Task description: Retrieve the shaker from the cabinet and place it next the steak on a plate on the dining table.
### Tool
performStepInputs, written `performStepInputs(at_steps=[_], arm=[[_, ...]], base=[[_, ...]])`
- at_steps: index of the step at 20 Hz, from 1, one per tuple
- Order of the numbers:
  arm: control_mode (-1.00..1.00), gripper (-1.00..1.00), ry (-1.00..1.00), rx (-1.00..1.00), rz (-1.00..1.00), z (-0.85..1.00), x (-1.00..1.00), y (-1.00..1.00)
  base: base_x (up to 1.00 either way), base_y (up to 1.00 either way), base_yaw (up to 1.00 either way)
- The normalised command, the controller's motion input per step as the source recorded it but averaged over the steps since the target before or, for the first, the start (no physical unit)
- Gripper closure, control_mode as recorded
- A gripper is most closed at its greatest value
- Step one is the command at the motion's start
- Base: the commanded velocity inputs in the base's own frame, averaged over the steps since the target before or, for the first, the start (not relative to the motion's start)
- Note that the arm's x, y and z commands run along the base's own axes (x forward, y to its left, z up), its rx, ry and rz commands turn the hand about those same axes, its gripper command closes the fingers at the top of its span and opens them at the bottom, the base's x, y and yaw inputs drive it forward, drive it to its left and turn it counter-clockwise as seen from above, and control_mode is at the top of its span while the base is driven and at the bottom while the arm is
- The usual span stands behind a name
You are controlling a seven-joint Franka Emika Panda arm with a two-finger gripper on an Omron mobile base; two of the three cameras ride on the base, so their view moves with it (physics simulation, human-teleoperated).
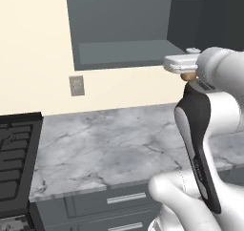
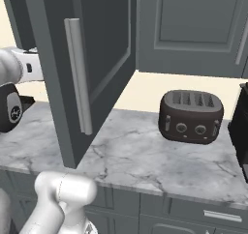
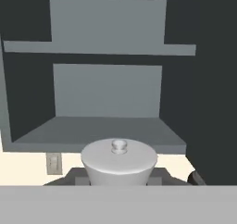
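The dark grey-green wall cabinet (image 1: 128, 27) stood open, its boxy recess and flat shelf bare as far as the left base view showed. In the hand view the small bottle-shaped shaker (image 3: 119, 162) with its pale grey-white top sat at six o'clock, just in front of the camera and between the two small dark finger tips, outside the recess, with the cabinet shelf behind it at twelve o'clock. In the left base view a sliver of orange-brown body peeked out under the white hand at three o'clock. The two-finger gripper (image 3: 119, 180) appeared closed around the shaker, though the contact itself was hidden.

Judging from this, retrieval looked done or nearly done. Still to come were the drive to the table and setting the shaker beside the steak. The grey-white marble counter (image 1: 114, 144) lay below, with a dark toaster (image 2: 191, 116) at three o'clock in the right base view.
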Motion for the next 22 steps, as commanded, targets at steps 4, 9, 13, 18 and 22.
performStepInputs(at_steps=[4, 9, 13, 18, 22], arm=[[-1.0, 1.0, 0.1, 0.01, 0.04, -0.31, -0.02, -0.03], [-1.0, 1.0, 0.04, 0.0, 0.03, -0.33, -0.35, 0.01], [1.0, 1.0, 0.0, 0.0, 0.01, -0.09, -0.16, 0.04], [1.0, 1.0, 0.0, 0.0, 0.0, 0.0, 0.0, 0.0], [1.0, 1.0, 0.0, 0.0, 0.0, 0.0, 0.0, 0.0]], base=[[0.0, 0.0, 0.0], [0.0, 0.0, 0.0], [-0.62, 0.13, 0.01], [-1.0, 0.16, 0.02], [-1.0, 0.2, 0.01]])
